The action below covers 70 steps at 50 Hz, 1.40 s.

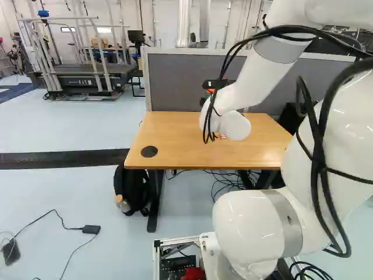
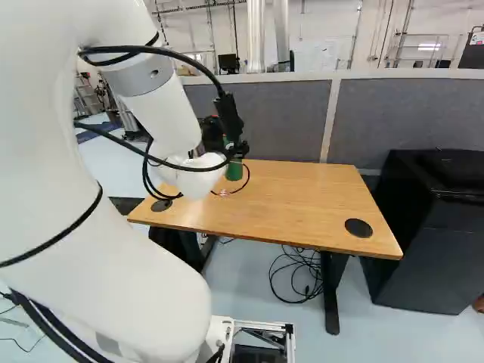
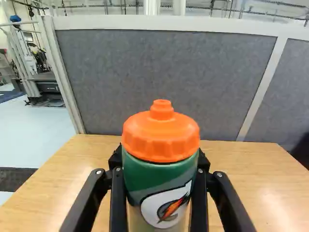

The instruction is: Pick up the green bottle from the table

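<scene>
In the right base view my gripper (image 2: 240, 148) is partly hidden by the wrist, with the green bottle (image 2: 234, 170) upright at it, over the far part of the wooden table (image 2: 302, 197). Seen from the wrist, the gripper (image 3: 160, 162) is shut on the green bottle (image 3: 154, 175), one finger against each side below the orange cap (image 3: 161, 135). The arm hides most of the bottle in the left base view. Whether its base touches the table cannot be told.
A grey partition (image 2: 408, 113) stands behind the table, and a black cabinet (image 2: 431, 227) at its right. A small red and white item (image 2: 224, 193) lies on the tabletop. A black backpack (image 1: 133, 189) and loose cables (image 2: 296, 276) are on the floor by the table legs.
</scene>
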Available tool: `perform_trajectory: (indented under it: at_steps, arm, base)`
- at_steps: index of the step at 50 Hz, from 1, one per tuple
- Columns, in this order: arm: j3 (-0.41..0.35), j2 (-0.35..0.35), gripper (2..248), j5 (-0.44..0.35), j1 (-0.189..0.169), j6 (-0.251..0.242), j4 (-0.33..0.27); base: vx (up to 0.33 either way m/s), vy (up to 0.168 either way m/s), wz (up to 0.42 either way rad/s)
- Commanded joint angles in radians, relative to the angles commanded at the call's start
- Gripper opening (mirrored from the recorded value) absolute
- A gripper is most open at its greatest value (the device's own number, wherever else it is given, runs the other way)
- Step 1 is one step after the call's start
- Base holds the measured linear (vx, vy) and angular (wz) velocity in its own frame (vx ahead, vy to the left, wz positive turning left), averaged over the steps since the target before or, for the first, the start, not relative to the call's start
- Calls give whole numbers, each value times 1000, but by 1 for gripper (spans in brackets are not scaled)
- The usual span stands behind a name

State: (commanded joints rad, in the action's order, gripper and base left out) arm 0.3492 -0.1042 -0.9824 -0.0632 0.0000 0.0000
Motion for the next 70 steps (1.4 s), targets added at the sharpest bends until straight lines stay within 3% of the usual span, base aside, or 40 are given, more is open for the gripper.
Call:
perform_trajectory:
  at_steps: [46, 70]
  arm:
    - [-210, -141, 117, 88, 51, 0, 0]
    - [-260, -174, 117, 109, 63, 0, 0]
  base:
    - [0, 0, 0]
    - [0, 0, 0]
